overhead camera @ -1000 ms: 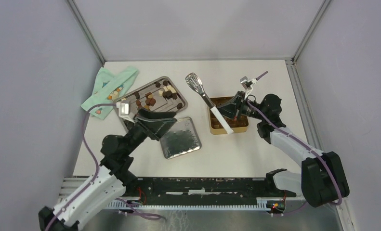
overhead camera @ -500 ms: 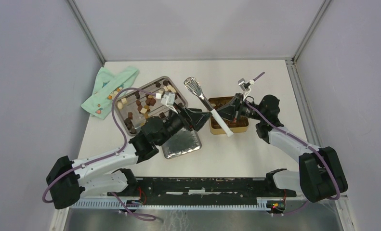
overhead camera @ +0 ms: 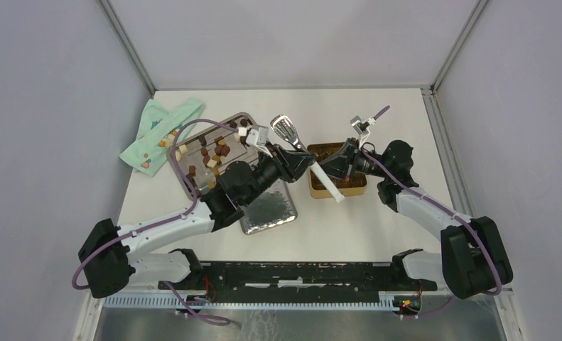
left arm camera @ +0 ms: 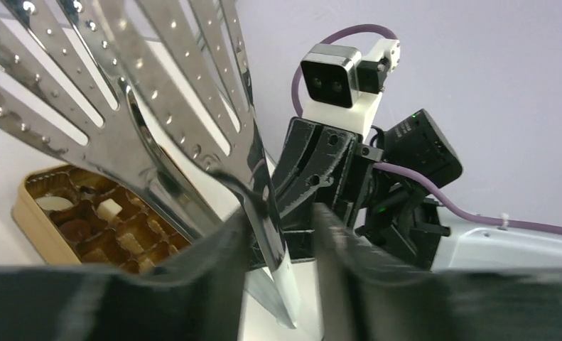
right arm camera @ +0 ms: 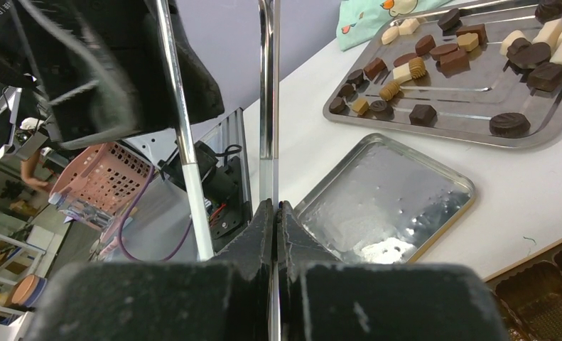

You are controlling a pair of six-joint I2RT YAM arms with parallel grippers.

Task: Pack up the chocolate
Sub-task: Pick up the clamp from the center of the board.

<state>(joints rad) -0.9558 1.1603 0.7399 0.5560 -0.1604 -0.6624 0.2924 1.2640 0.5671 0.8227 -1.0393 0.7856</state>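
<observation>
Find most of the chocolate (overhead camera: 205,151) loose on a steel tray (overhead camera: 244,115) toward the rear-left of the tabletop (overhead camera: 334,234): dark, mid-brown and cream pieces, scattered. See more pieces seated in the cups of a gold tin (overhead camera: 359,186) right of centre; cannot count them. Note the tin's lid (overhead camera: 271,209) lying silver side up just in front of the tray, partly under the left arm, and a green cloth (overhead camera: 157,131) by the left edge. Find metal tongs (overhead camera: 286,129) held off the tabletop between tray and tin, perforated head toward the rear. Read the right tool (overhead camera: 342,162) as clenched on 1 metal arm of the tongs. Read the left tool (overhead camera: 298,162) as closing, its 2 fingers (left arm camera: 221,249) straddling the tongs with a gap showing on 1 side.
</observation>
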